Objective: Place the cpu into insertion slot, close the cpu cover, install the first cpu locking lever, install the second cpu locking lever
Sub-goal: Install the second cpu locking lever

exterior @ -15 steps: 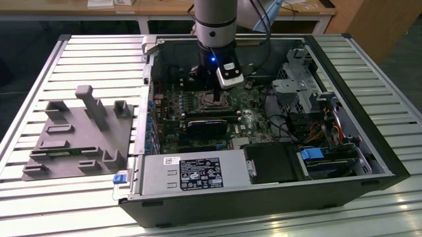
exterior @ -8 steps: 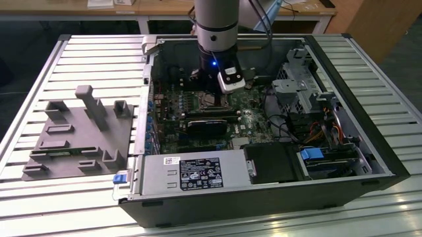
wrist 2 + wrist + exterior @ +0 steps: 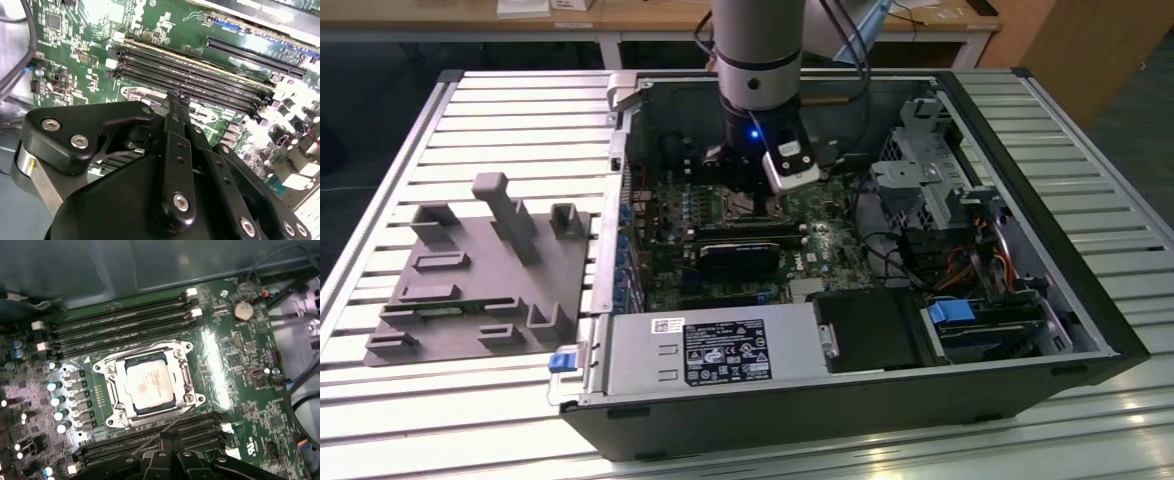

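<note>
Under the cpu cover (image 3: 176,371), the cpu (image 3: 149,386)

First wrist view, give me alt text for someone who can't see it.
The cpu sits in the insertion slot, with the cpu cover closed flat around it, on a green motherboard. Rows of black memory slots run on two sides of the socket, and the dark gripper hangs just over the nearer rows.

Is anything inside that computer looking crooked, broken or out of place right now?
Nothing stands out. In the first wrist view the cpu lies flat and square in the insertion slot, framed evenly by the cpu cover. The gripper hovers beside it above the motherboard.
</note>
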`<state>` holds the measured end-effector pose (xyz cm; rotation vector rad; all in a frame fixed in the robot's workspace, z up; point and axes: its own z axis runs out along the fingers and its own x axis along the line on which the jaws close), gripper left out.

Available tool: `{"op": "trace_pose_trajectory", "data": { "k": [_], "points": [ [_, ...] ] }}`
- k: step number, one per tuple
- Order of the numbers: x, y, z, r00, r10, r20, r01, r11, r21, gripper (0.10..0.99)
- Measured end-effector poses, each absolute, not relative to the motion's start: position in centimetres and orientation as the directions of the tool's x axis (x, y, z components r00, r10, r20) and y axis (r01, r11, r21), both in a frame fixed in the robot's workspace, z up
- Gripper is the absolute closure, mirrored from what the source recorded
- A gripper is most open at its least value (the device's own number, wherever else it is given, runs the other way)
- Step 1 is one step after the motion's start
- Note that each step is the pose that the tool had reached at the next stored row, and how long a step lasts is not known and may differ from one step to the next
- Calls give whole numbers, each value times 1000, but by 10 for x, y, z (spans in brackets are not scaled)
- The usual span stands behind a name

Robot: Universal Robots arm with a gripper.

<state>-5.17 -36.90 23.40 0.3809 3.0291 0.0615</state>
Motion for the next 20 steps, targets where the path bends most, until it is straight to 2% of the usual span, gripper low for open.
{"op": "trace_pose_trajectory", "data": {
  "k": [17, 20],
  "points": [
    [-69, -370, 229, -980, 179, -81, 175, 983, 58, 980],
    [-69, -373, 228, -980, 182, -77, 175, 981, 82, 980]
  ]
}}
